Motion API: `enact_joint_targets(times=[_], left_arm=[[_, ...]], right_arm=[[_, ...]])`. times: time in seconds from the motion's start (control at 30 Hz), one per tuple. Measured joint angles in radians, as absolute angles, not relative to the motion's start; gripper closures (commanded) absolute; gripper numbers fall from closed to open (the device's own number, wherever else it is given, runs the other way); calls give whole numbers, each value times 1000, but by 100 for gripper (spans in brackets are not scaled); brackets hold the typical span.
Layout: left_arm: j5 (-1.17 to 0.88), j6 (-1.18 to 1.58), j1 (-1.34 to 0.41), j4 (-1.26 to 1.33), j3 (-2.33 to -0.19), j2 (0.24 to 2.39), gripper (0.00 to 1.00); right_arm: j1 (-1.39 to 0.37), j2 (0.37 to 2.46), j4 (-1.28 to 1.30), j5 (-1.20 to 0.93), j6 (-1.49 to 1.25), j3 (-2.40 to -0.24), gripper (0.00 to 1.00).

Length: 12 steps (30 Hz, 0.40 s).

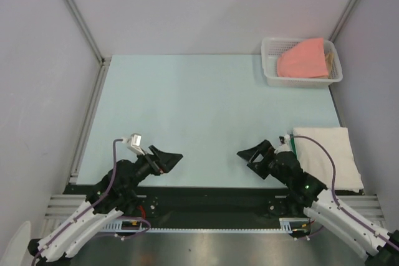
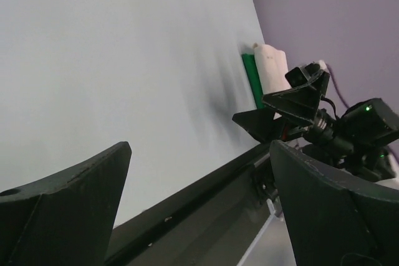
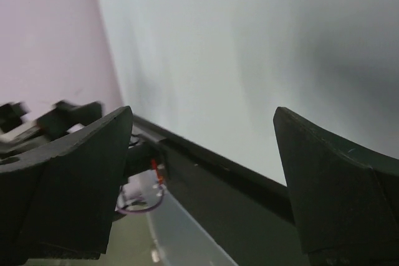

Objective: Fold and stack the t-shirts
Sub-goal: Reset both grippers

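Table (image 1: 206, 104): pale blue-green top. Cream-white t-shirt (image 1: 327, 154) lies folded flat at the near right edge, just beside the right arm. From the left wrist view, a dark green t-shirt (image 2: 251, 79) edge shows against it; whether it lies under or beside, cannot tell. White lattice basket (image 1: 269, 61) in the far right corner holds the salmon-pink t-shirt (image 1: 302, 59), bunched. Left gripper (image 1: 174, 161) and right gripper (image 1: 246, 160) are raised above the table near the front edge, facing each other, well apart, jaws spread, nothing held.
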<state>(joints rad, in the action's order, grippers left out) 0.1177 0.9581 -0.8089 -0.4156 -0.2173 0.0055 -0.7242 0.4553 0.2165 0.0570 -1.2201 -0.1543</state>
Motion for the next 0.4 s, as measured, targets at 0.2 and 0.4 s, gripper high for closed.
enact_joint_targets(times=[0.2, 0.4], left_arm=[[52, 1084, -809, -199, -69, 10, 0], [31, 1223, -808, 90, -51, 7, 0]], right_arm=[[-723, 164, 161, 30, -1346, -62, 0], [-723, 113, 143, -28, -1389, -58, 0]])
